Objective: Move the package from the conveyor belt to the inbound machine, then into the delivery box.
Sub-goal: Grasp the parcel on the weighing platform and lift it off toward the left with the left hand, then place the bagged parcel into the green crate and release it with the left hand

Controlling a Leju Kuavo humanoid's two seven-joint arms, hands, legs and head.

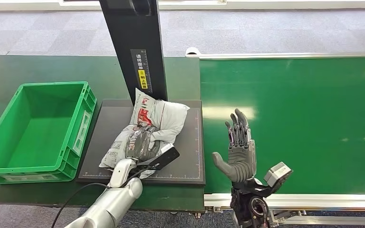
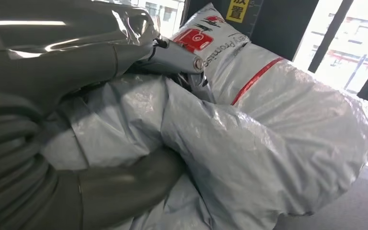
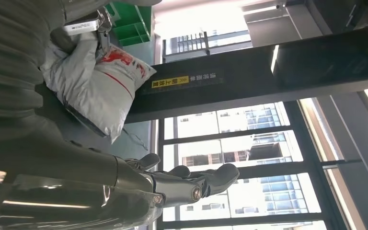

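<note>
The package (image 1: 159,116), a grey-white plastic mailer with red print, lies on the dark platform (image 1: 192,142) of the inbound machine, leaning against its black post (image 1: 135,47). My left hand (image 1: 140,145) grips the package's near end. In the left wrist view the thumb (image 2: 124,187) and the fingers (image 2: 172,57) close around a fold of the bag (image 2: 278,134). My right hand (image 1: 237,152) stands open above the green conveyor belt (image 1: 304,118), fingers pointing up and apart, holding nothing. The right wrist view shows that hand (image 3: 124,177) and the package (image 3: 96,81) beyond it.
A green delivery box (image 1: 81,128) stands open and hollow to the left of the platform, on the dark green table (image 1: 9,71). The black post rises from the platform's far edge. The belt's metal rim (image 1: 313,199) runs along the near side.
</note>
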